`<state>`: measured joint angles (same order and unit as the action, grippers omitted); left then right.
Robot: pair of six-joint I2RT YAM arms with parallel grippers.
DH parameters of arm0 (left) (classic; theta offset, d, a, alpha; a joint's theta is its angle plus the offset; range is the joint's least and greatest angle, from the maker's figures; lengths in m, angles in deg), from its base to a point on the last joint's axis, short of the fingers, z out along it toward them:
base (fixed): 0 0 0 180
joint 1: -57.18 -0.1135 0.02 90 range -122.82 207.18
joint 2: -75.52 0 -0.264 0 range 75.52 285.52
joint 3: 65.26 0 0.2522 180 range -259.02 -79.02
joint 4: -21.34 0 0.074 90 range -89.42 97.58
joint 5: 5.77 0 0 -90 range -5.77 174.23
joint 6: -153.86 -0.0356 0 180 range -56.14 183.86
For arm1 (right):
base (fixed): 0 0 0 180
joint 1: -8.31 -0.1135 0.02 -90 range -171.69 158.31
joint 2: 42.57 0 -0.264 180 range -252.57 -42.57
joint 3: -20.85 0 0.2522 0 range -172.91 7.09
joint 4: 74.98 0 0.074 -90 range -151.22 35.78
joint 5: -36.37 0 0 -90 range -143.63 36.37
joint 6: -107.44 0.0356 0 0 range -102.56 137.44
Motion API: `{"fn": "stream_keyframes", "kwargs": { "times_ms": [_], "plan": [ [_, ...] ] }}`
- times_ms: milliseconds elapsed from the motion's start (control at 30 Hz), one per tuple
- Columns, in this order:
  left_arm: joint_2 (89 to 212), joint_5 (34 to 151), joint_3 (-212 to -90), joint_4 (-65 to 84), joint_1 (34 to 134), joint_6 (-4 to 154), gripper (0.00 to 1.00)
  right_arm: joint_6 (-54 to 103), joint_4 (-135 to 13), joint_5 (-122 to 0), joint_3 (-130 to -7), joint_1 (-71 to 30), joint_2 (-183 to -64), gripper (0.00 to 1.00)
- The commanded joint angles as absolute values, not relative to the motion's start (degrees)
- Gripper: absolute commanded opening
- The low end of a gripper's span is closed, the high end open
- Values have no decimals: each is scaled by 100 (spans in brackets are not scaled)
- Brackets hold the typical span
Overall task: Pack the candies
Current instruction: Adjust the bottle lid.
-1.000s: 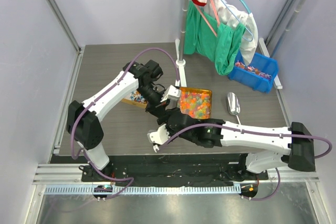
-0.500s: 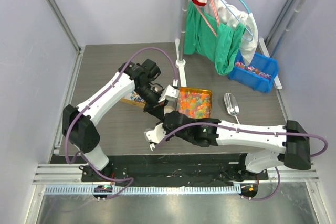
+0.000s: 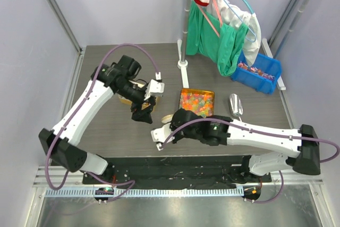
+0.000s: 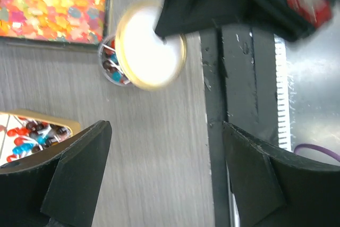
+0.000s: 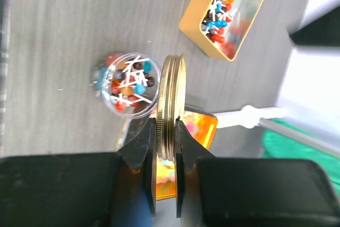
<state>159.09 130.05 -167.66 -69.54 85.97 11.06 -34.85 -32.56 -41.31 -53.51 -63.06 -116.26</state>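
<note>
The desk (image 3: 106, 62) is offering bare room left of the work, though its near edge is lying close. The left fingers (image 3: 142, 112) are hanging wide apart, empty. Beside the jelly tray (image 3: 197, 103), the jar (image 5: 101, 91) is standing uncapped. Capping seems to be in hand: the right fingers (image 5: 153, 131) are pinching the lid (image 5: 171, 99) edge-on, and it is needing tipping flat and centring above the candies (image 5: 127, 84) filling the jar.
</note>
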Motion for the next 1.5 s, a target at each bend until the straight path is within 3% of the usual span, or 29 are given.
{"fn": "stream_keyframes", "kwargs": {
  "times_ms": [0,233,733,1067,1167,1200,1400,1467],
  "plan": [
    [15314,12800,-16331,-6995,8609,1524,89,-2792,-2844,-5291,-5873,-5860,-10973,1],
    [14733,12607,-15864,-6054,8609,1604,100,-2132,-2659,-6935,-6164,-5067,-10664,1],
    [14883,13529,-15953,-5535,8618,2026,98,-1227,-2853,-9210,-6584,-4100,-11463,1],
    [14856,13644,-15575,-5403,8688,1982,93,-1033,-2712,-9695,-7271,-4003,-12087,1],
    [14847,13661,-15531,-5386,8706,1965,83,-1015,-2668,-9687,-7429,-3994,-12228,1],
    [14839,13687,-15513,-5368,8715,1965,73,-1015,-2668,-9652,-7447,-3986,-12246,1],
    [14716,13705,-15399,-5324,8741,1947,39,-1121,-2677,-9529,-7438,-3898,-12377,1],
    [14663,13705,-15399,-5324,8759,1947,34,-1173,-2677,-9494,-7438,-3871,-12404,1]
  ]
}}
